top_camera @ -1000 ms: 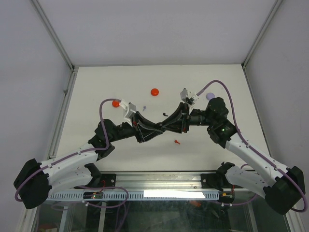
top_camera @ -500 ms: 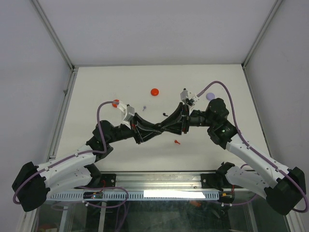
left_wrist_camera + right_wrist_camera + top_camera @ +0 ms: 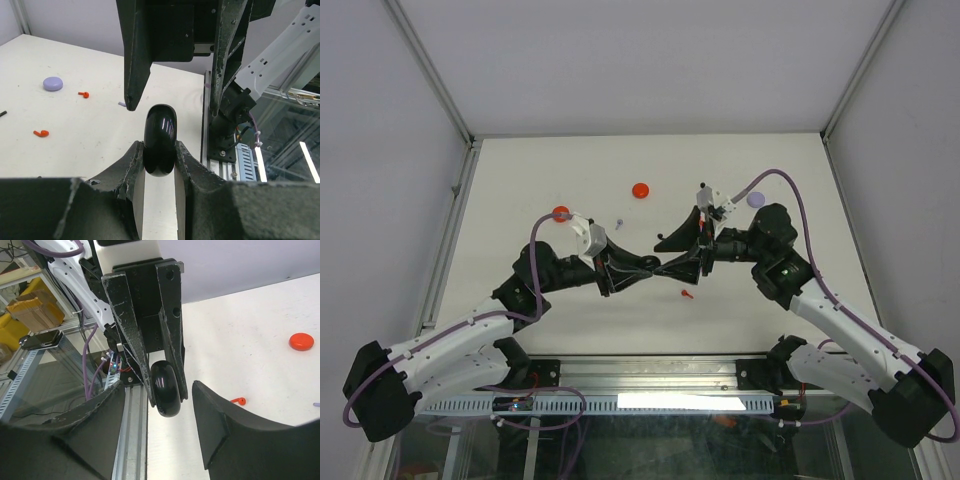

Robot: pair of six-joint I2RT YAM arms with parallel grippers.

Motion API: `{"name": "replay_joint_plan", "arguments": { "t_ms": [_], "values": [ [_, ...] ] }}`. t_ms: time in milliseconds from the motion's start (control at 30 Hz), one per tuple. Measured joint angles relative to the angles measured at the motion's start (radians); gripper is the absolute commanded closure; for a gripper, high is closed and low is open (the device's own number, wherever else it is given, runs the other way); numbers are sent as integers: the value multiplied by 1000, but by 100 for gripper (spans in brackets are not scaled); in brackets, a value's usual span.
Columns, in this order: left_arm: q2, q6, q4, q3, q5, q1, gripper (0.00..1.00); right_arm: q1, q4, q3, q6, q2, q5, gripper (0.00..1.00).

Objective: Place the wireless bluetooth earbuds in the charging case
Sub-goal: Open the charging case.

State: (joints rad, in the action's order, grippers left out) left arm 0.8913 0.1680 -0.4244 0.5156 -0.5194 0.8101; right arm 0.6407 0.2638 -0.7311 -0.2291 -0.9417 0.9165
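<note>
My left gripper point(image 3: 160, 150) clamps the black charging case point(image 3: 160, 125) edge-on; my right gripper point(image 3: 159, 390) faces the case, jaws apart (empty). A red earbud point(image 3: 687, 294) lies on the table nearside of the case, closer to my right arm.

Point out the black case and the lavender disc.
black case point(image 3: 160, 137): left wrist view, on its glossy edge facing the camera.
lavender disc point(image 3: 52, 83): left wrist view, on its top face.

Pinched upright on edge in my left jaws over the middle of the bench point(image 3: 770, 170), the glossy black charging case point(image 3: 160, 140) hangs, a red earbud point(image 3: 687, 294) lying just nearer, a lavender earbud point(image 3: 619, 223) farther left.
</note>
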Motion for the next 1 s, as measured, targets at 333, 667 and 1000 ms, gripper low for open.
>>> {"name": "replay_joint_plan", "arguments": {
  "t_ms": [333,667,1000],
  "values": [
    [19,0,0,10,-34,0,100,20,-14,0,64,-35,-32,40],
    [19,7,-9,10,-39,0,100,38,-71,0,129,-41,-81,40],
    [-2,-12,-10,-21,-47,0,100,43,-144,0,159,-7,-143,40]
  ]
}}
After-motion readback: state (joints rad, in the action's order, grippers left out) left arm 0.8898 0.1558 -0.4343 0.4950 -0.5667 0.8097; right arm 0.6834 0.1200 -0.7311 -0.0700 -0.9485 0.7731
